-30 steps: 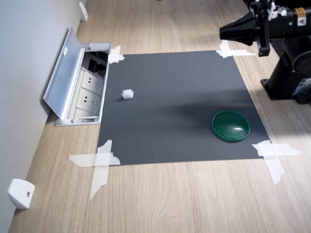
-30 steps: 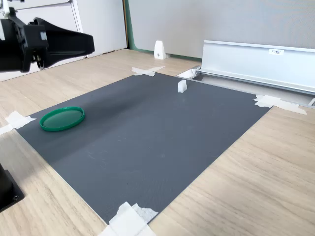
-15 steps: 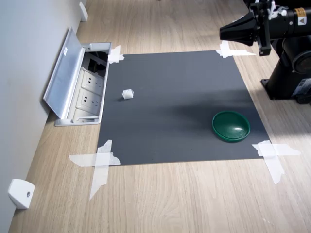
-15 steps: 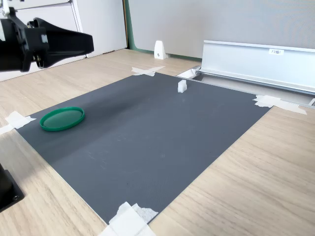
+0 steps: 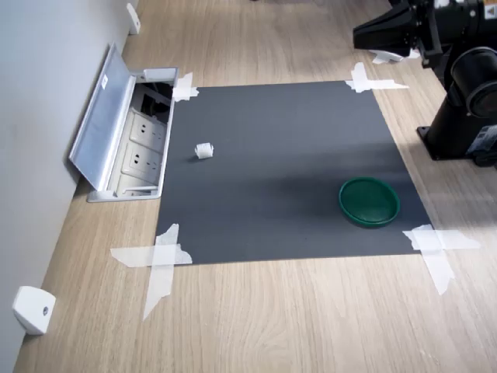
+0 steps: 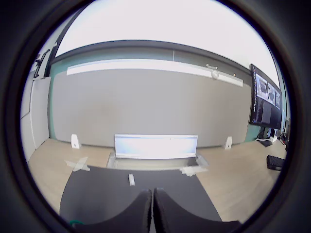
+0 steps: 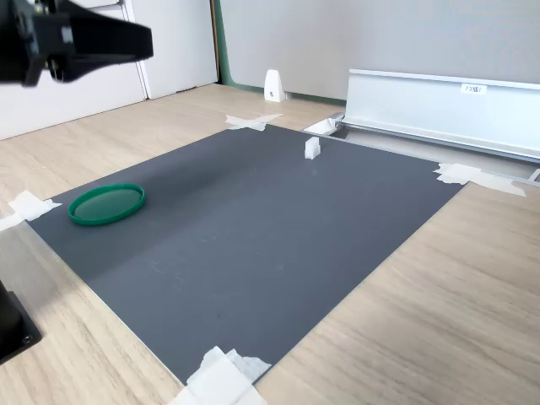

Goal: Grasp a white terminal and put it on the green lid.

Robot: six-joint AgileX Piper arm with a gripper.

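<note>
The white terminal (image 5: 203,151) (image 7: 311,148) stands on the dark grey mat (image 5: 287,124), close to the open floor socket box. In the wrist view it is a small white block (image 6: 131,179) far ahead of the fingers (image 6: 138,213). The green lid (image 5: 369,201) (image 7: 106,203) lies near a taped mat corner, with nothing on it. My gripper (image 5: 356,34) (image 7: 150,40) (image 6: 151,194) hangs high above the mat's edge, far from both. Its fingers are pressed together and hold nothing.
An open metal floor socket box (image 5: 132,132) (image 7: 439,110) borders the mat beside the wall. White tape strips (image 5: 159,260) hold the mat corners. A white wedge block (image 5: 33,309) sits by the wall. The arm's black base (image 5: 466,116) stands beside the mat near the lid.
The gripper has risen and drawn slightly away from the mat in both exterior views. The terminal and lid have not moved.
</note>
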